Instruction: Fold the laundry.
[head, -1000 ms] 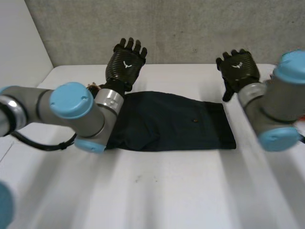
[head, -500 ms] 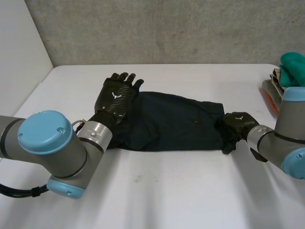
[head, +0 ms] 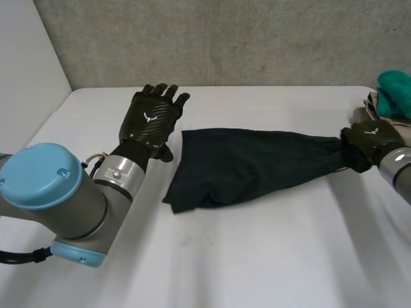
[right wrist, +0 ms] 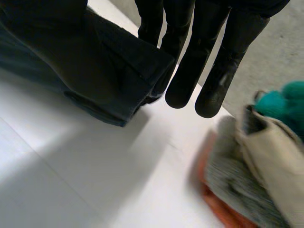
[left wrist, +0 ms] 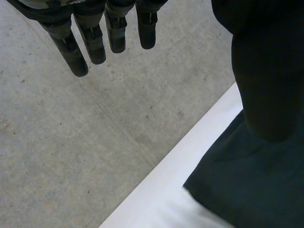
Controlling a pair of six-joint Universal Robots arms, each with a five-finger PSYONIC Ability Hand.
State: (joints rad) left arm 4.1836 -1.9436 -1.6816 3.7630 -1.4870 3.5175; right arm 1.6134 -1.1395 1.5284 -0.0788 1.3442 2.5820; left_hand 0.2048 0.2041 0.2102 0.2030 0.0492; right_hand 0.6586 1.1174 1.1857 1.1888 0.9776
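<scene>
A dark navy garment (head: 250, 163) lies on the white table (head: 257, 256), drawn out into a taut strip toward the right. My right hand (head: 369, 141) is shut on its right end; in the right wrist view that end of the garment (right wrist: 109, 71) is pinched against the fingers (right wrist: 223, 71). My left hand (head: 151, 119) is off the garment's bunched left end, fingers straight and holding nothing. The left wrist view has its fingers (left wrist: 95, 33) spread in the air, with the garment (left wrist: 256, 175) beside the thumb.
A pile of folded laundry (head: 392, 96), teal on top, sits at the table's right edge, just past my right hand; it is beside the fingertips as a beige, grey and orange pile (right wrist: 247, 171). A grey wall (head: 225, 38) runs behind the table.
My right hand has closed on the garment's right end and dragged it rightward, stretching it. My left hand has lifted off the left end, which slid right and bunched.
</scene>
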